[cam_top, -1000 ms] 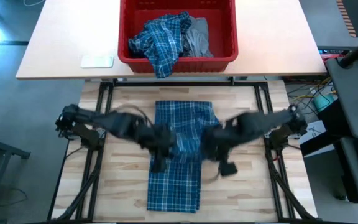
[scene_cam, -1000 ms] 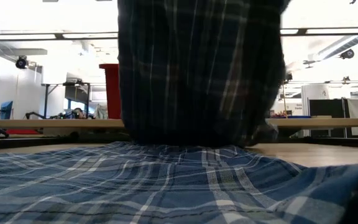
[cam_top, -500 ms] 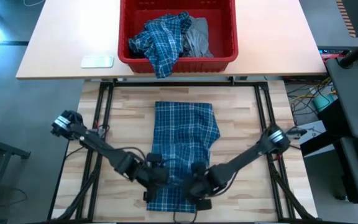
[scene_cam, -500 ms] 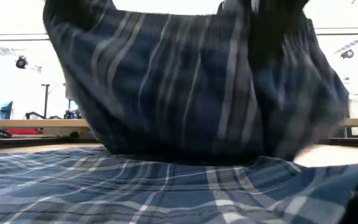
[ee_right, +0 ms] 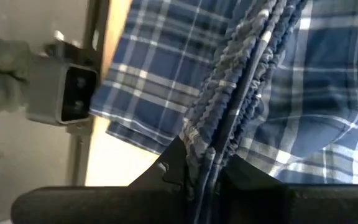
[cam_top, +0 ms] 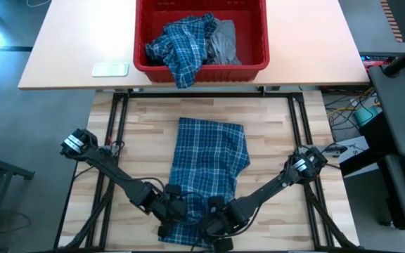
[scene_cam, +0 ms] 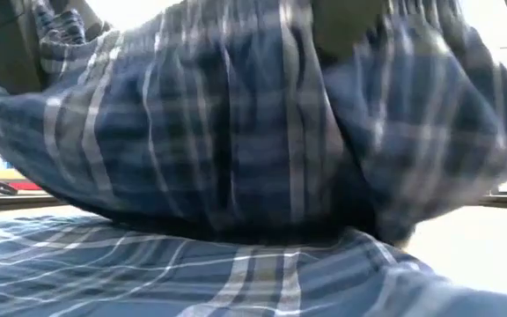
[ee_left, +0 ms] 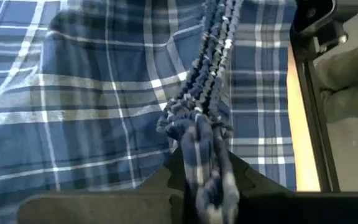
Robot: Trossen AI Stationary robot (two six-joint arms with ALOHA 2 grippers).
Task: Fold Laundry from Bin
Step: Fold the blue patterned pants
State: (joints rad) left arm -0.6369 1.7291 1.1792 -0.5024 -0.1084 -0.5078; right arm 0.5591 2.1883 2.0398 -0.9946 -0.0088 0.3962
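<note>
A blue-and-white plaid garment (cam_top: pixel 209 165) lies doubled over along the middle of the wooden table, its lower layer flat on the wood. Both grippers stand side by side at its near end, close to the table's front edge. My left gripper (cam_top: pixel 171 221) and my right gripper (cam_top: pixel 218 228) are each shut on the upper layer's gathered edge. In the low view that upper layer (scene_cam: pixel 253 132) sags just above the lower one (scene_cam: pixel 192 273). The red bin (cam_top: pixel 201 67) stands beyond the far edge with more laundry: another plaid garment (cam_top: pixel 181 46) and a grey one (cam_top: pixel 223 42). My left gripper pinches the gathered, ruffled edge (ee_left: pixel 194 134) of the upper layer between its two fingers, several layers bunched together. The fingers slant down from the left. The cloth runs away from them in a drawn ridge. My right gripper pinches the same gathered edge (ee_right: pixel 219 134) farther right, several layers between its two fingers. It slants down from the right. The bunched edge stretches away from the fingers above the flat lower layer.
The bin sits on a separate tan table behind the wooden one, with a small white flat thing (cam_top: pixel 110 69) to its left. Bare wood (cam_top: pixel 139 147) lies on both sides of the garment. Black frame rails (cam_top: pixel 111 140) run along the table's sides.
Both grippers have gone toward the table's near edge and down, carrying the garment's gathered edge with them. The upper layer has been drawn over the lower one and hangs much lower now. The far fold has shifted a little toward the near edge.
</note>
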